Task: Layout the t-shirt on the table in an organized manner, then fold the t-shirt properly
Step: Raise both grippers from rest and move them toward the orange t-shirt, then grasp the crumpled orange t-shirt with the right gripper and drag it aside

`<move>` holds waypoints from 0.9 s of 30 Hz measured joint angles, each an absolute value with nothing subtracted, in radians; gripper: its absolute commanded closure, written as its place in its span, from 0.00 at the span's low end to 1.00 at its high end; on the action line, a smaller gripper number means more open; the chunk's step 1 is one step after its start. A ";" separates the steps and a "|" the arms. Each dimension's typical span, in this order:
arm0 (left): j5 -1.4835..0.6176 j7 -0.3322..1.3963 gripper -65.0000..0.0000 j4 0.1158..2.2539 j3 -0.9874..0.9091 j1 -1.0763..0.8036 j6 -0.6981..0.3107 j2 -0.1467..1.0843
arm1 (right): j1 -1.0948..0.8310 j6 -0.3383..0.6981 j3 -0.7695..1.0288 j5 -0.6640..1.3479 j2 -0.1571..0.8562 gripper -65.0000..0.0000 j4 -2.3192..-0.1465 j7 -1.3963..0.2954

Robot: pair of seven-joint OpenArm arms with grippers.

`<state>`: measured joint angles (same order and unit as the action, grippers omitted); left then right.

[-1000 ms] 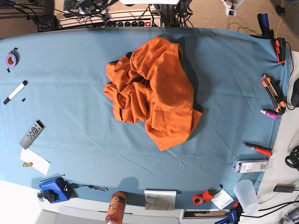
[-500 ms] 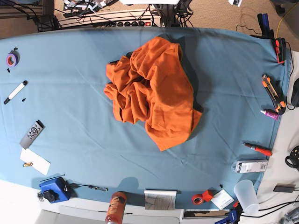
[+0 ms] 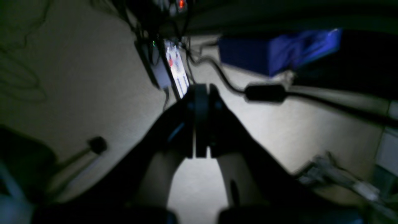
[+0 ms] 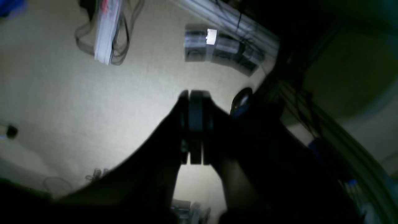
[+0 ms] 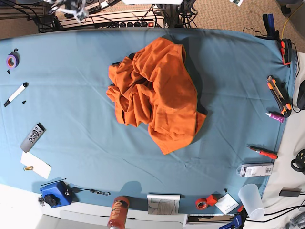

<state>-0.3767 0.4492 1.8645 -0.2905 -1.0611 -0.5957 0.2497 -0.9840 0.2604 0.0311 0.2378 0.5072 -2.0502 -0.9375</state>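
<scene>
While both arms hang off the table, you see in each wrist view a pair of dark jaws pressed flat together: the left gripper (image 3: 200, 124) is closed on nothing, and the right gripper (image 4: 195, 124) is closed on nothing too. Both cameras look down at beige floor with cables, so I judge the arms are away from the work. Parts of both grippers can be made out, blurred, at the top edge of the base view. The t-shirt (image 5: 155, 98) lies as a crumpled orange heap near the middle of the table (image 5: 71, 95), with deep folds and no sleeve laid out. Small tools sit well apart at the edges: a marker (image 5: 15, 94), a remote (image 5: 33, 136), a screwdriver (image 5: 263, 152). You will probably need to open the jaws before you reach for a hem.
</scene>
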 measured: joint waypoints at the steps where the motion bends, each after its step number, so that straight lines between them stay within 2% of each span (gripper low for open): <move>1: -0.379 0.446 1.00 1.901 -0.302 -1.065 -0.596 0.250 | -0.984 0.273 0.052 0.241 0.508 1.00 -2.091 -0.942; 6: -0.417 0.532 1.00 2.049 -0.364 -1.078 -0.596 0.244 | -0.985 0.277 0.135 0.261 0.508 1.00 -2.266 -0.924; 9: -0.442 0.522 1.00 2.122 -0.402 -1.065 -0.596 0.245 | -0.963 0.279 0.165 0.263 0.508 1.00 -2.343 -0.914; 22: -0.442 0.524 0.98 2.161 -0.412 -0.855 -0.598 0.244 | -0.741 0.284 0.165 0.261 0.481 0.99 -2.341 -0.909; 25: -0.443 0.524 0.72 2.161 -0.412 -0.842 -0.598 0.244 | -0.723 0.363 0.165 0.260 0.482 0.67 -2.341 -0.891; 26: -0.440 0.524 0.65 2.161 -0.412 -0.838 -0.598 0.244 | -0.724 0.369 0.165 0.263 0.482 0.58 -2.341 -0.881; 27: -0.440 0.524 0.60 2.161 -0.412 -0.836 -0.598 0.244 | -0.723 0.371 0.165 0.263 0.481 0.54 -2.341 -0.871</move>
<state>-0.4400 0.5236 2.1609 -0.4118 -0.8364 -0.5976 0.2443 -0.7235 0.3710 0.1654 0.2626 0.4808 -2.3405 -0.8715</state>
